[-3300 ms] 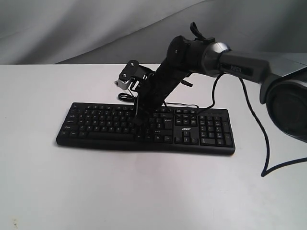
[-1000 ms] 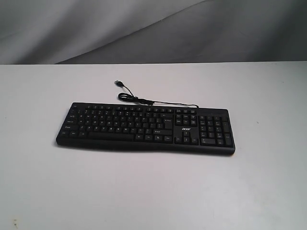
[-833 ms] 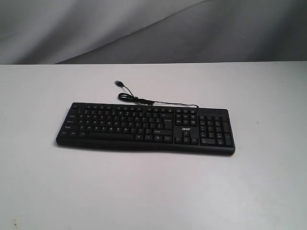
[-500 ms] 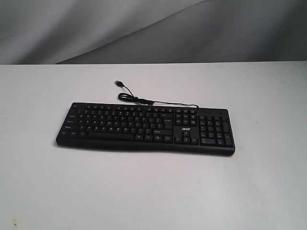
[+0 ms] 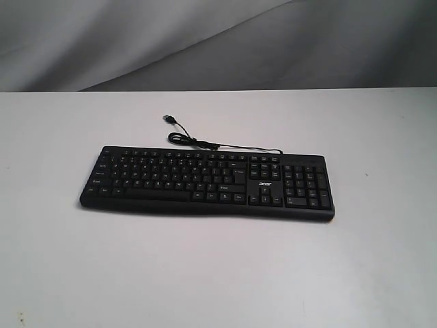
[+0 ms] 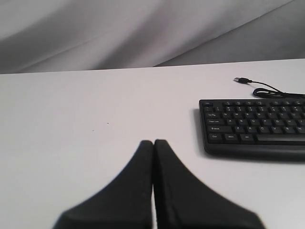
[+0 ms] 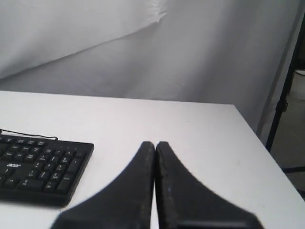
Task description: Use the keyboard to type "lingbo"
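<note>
The black keyboard (image 5: 208,182) lies flat on the white table (image 5: 218,273), number pad and white "acer" logo toward its right end. Its thin black USB cable (image 5: 198,141) curls behind it, plug loose on the table. No arm shows in the exterior view. My left gripper (image 6: 153,142) is shut with nothing in it and hovers over bare table beside the keyboard's (image 6: 255,128) Ctrl end. My right gripper (image 7: 155,143) is likewise shut and empty, off the number-pad end of the keyboard (image 7: 40,167).
A grey cloth backdrop (image 5: 218,41) hangs behind the table. In the right wrist view the table's side edge (image 7: 259,143) drops away, with a black stand (image 7: 281,105) beyond it.
Earlier the right arm reached over the keyboard's middle keys. It has since pulled back out of the exterior view. Nothing on the table has moved in the last second.
</note>
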Robot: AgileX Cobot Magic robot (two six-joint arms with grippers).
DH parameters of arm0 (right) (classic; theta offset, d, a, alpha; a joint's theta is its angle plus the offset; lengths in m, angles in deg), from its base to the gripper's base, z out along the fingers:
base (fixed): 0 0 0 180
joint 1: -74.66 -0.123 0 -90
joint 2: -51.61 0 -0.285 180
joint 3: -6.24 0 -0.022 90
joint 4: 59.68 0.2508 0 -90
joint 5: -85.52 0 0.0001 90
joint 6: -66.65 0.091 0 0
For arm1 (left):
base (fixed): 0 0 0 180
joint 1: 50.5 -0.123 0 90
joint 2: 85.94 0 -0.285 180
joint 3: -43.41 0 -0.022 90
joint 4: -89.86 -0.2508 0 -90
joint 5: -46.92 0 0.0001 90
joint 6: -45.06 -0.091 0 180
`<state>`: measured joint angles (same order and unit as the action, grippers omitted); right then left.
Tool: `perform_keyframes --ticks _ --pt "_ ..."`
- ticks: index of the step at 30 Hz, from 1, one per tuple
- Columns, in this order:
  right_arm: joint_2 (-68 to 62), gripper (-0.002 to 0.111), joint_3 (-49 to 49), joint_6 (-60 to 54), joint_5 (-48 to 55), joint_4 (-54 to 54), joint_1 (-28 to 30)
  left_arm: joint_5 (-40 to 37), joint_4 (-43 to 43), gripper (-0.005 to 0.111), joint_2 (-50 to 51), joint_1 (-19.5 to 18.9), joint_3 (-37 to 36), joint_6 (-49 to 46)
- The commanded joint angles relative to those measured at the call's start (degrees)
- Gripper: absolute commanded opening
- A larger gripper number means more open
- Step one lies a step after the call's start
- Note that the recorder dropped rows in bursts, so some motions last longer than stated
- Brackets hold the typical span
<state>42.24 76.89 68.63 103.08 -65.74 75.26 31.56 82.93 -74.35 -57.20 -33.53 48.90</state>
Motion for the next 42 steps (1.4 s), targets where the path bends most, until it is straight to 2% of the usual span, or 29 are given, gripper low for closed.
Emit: perform_keyframes --ticks 1,3,42 --pt "1.58 0.0 6.58 -0.45 -0.51 2.31 0.23 0.34 0.21 0.001 0.37 0.04 -0.28 0.12" --pt "1.58 0.0 6.58 -0.45 2.2 2.38 0.13 0.34 0.21 0.001 0.37 0.04 -0.28 0.12" --pt "1.58 0.0 6.58 -0.3 2.0 2.66 0.0 0.34 0.21 0.001 0.37 0.04 -0.28 0.12"
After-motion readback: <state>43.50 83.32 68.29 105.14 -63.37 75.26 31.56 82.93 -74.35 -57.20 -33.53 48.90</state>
